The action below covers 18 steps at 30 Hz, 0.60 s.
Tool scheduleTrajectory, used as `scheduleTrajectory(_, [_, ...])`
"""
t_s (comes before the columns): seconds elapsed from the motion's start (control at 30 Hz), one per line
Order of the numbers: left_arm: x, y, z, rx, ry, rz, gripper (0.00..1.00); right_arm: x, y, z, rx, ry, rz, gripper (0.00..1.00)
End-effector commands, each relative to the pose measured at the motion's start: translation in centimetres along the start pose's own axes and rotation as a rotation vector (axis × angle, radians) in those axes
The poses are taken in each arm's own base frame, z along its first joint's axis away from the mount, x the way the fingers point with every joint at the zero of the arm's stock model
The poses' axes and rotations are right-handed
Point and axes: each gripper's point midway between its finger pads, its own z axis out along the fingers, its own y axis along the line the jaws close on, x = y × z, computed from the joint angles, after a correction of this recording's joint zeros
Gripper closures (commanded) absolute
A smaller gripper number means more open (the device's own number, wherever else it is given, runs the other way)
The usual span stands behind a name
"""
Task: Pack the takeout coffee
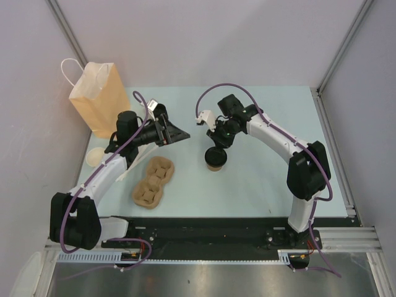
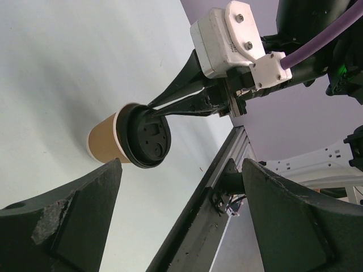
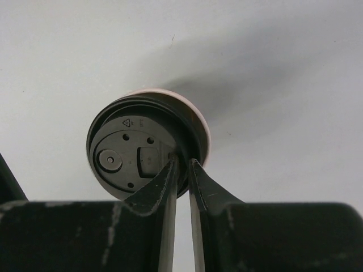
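Since my right fingers [image 3: 207, 192], nearly closed, pinch only the lid [image 3: 136, 156] rim of the takeout coffee [image 1: 216, 159] standing mid-scene on the desk [image 1: 260, 179], lifting could pop the lid or tip it; my left fingers [image 2: 74, 209], spread wide, hold nothing.

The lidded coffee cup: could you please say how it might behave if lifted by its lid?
The coffee cup is paper, so probably light and crushable if squeezed. Its black lid sits askew, not pressed on, so lifting by the rim, where the right gripper sits, might pop it off.
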Motion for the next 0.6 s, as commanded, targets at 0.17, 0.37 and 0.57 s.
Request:
scheduleTrajectory(0.17, [-0.97,-1.29,0.14,0.031,-0.011,0.052,0.08,-1.21,0.10,-0.77,0.014,-0.039,-0.035,0.78])
scheduleTrajectory(0.37, [-1.03,-1.40,0.09,0.032,-0.013,0.056,0.08,-1.48,0.31,-0.77,0.009,-0.046,-0.042,0.70])
scheduleTrajectory(0.57, [-1.06,-1.46,0.07,0.034,-0.014,0.058,0.08,-1.28,0.38,-0.57,0.004,-0.038,-0.045,0.68])
